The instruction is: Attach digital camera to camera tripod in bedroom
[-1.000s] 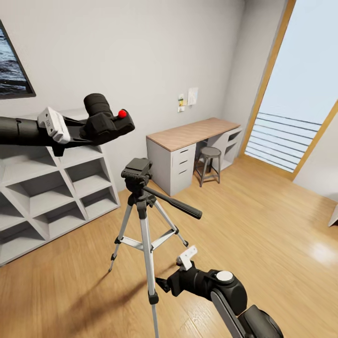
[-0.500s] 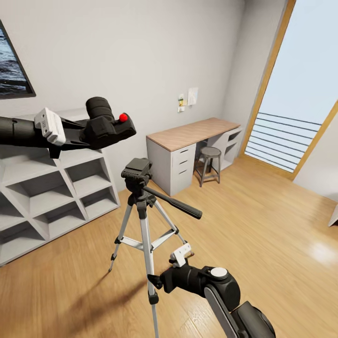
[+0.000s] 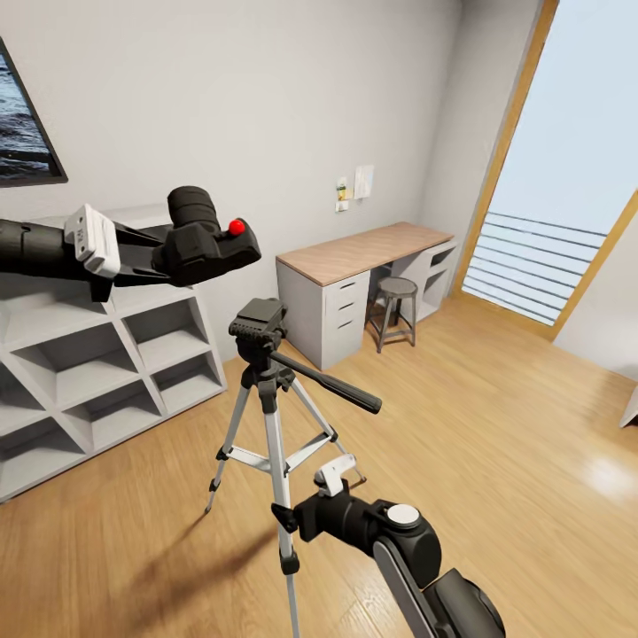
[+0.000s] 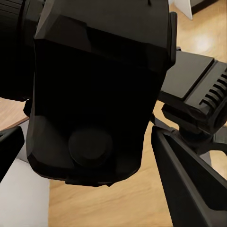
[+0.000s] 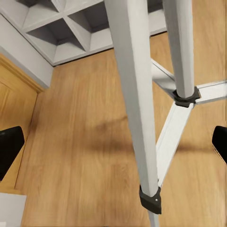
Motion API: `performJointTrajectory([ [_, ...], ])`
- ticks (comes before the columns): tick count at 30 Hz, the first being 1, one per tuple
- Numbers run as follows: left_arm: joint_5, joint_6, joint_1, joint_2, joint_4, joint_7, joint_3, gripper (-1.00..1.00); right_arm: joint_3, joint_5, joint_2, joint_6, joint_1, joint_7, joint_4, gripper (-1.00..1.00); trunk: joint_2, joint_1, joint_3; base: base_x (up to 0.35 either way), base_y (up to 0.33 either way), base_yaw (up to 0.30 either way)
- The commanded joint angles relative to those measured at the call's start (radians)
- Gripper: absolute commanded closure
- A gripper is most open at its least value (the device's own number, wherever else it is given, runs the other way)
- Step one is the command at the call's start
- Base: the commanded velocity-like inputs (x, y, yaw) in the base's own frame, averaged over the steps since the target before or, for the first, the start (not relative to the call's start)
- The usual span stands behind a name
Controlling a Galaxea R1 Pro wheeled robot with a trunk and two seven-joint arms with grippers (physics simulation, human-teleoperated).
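Observation:
The black digital camera (image 3: 208,246), red button (image 3: 237,227) on top, hangs in the air at the left with my left gripper (image 3: 173,255) shut on it. It is above and a little left of the camera tripod's black head (image 3: 259,323), apart from it. In the left wrist view the camera (image 4: 94,85) sits between the fingers (image 4: 189,189), with the tripod head (image 4: 198,90) beyond. The tripod stands on the wood floor, its pan handle (image 3: 328,385) pointing right. My right gripper (image 3: 285,518) is open, low beside the tripod's front leg (image 5: 135,94), which runs between its fingertips (image 5: 9,146).
White cube shelves (image 3: 97,372) line the wall at the left. A desk with drawers (image 3: 354,266) and a round stool (image 3: 396,306) stand at the back. A large window with a wooden frame (image 3: 509,142) is at the right. Wood plank floor (image 3: 496,425) lies open to the right.
My right gripper has moved left, up to the tripod's front leg. My left gripper has carried the camera slightly right and down toward the tripod head.

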Motion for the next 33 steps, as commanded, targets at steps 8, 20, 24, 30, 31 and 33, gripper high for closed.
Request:
performJointTrajectory([
  [8,-0.003,0.005,-0.003,-0.002,0.000,-0.003,-0.001,1.00,0.001,-0.001,0.007,-0.022,-0.001,-0.040,0.002,-1.00,-0.002,0.001,-0.002,0.000,0.000,0.000],
  [20,-0.005,0.002,-0.004,-0.003,-0.001,-0.005,0.000,1.00,0.002,-0.001,0.061,-0.142,-0.019,-0.093,0.155,-1.00,-0.002,0.001,-0.002,0.000,0.000,0.000],
  [24,-0.005,0.002,-0.005,-0.003,-0.001,-0.005,0.000,1.00,0.002,-0.003,0.081,-0.191,-0.061,-0.094,0.241,-1.00,-0.002,0.001,-0.002,0.000,0.000,0.000],
  [30,-0.005,0.002,-0.008,-0.003,-0.001,-0.005,0.001,1.00,0.002,-0.006,0.092,-0.222,-0.105,-0.094,0.323,-1.00,-0.002,0.001,-0.002,0.000,0.000,0.000],
  [31,-0.005,0.001,-0.010,-0.003,-0.001,-0.005,0.001,1.00,0.002,-0.007,0.093,-0.224,-0.108,-0.094,0.329,-1.00,-0.002,0.001,-0.002,0.000,0.000,0.000],
  [33,-0.005,0.001,-0.013,-0.003,-0.001,-0.005,0.001,1.00,0.003,-0.007,0.094,-0.227,-0.112,-0.094,0.338,-1.00,-0.002,0.001,-0.002,0.000,0.000,0.000],
])
